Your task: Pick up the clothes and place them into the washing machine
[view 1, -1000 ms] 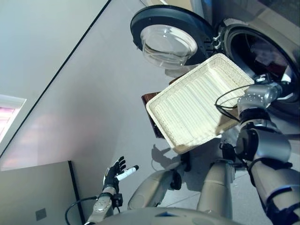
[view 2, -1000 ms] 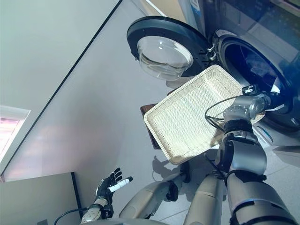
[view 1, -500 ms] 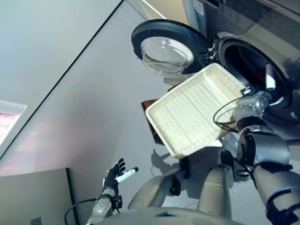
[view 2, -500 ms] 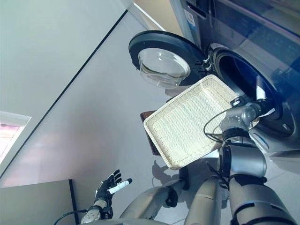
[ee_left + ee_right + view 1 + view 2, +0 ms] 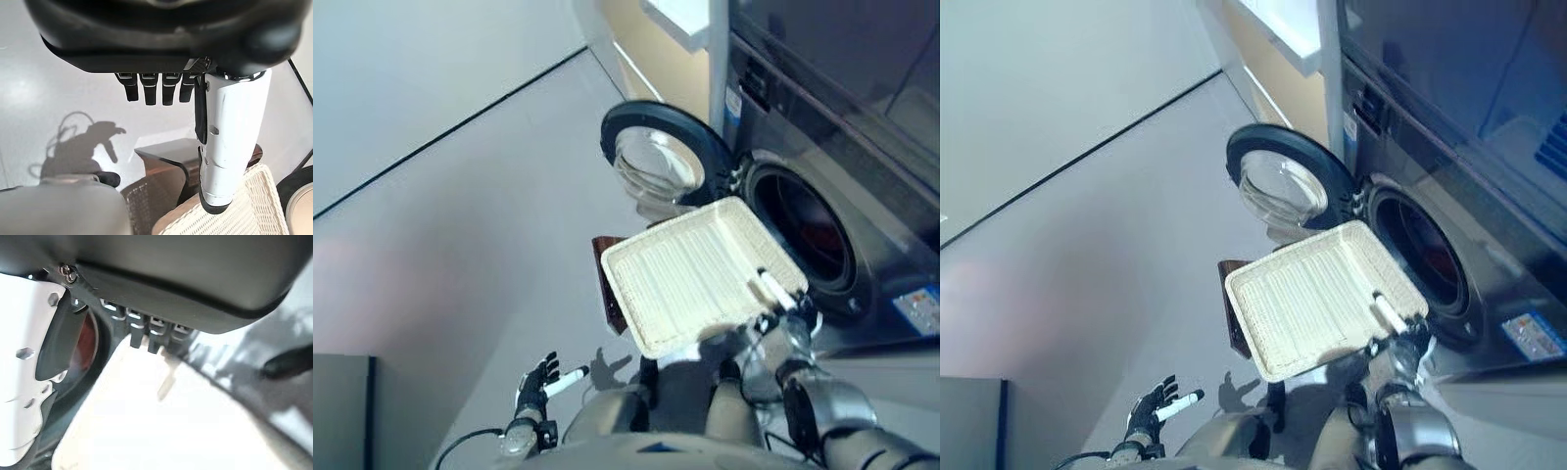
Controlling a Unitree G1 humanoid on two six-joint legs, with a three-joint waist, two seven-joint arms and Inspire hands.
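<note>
No loose clothes anywhere on the floor, and the white wicker basket [image 5: 700, 274] is empty, so my call is the laundry is already inside: there's a reddish shape deep in the drum [image 5: 813, 235] of the washing machine [image 5: 1449, 166], though it's too dim to swear it's cloth. The basket sits just in front of the drum opening, perched on a dark brown stand [image 5: 610, 289], and the round door [image 5: 656, 162] hangs wide open beside it.

The right hand [image 5: 781, 305] is at the basket's near corner, fingers straight and relaxed with the white-capped thumb lying over the rim, gripping nothing. The left hand [image 5: 541, 376] hangs low over the floor, well apart from everything, fingers spread and empty.

The danger now is that basket: a nudge from the right hand on its corner could tip it off the narrow stand or shove it into the opening. The open door is also close to the basket's far side, so any swing of either could clash
</note>
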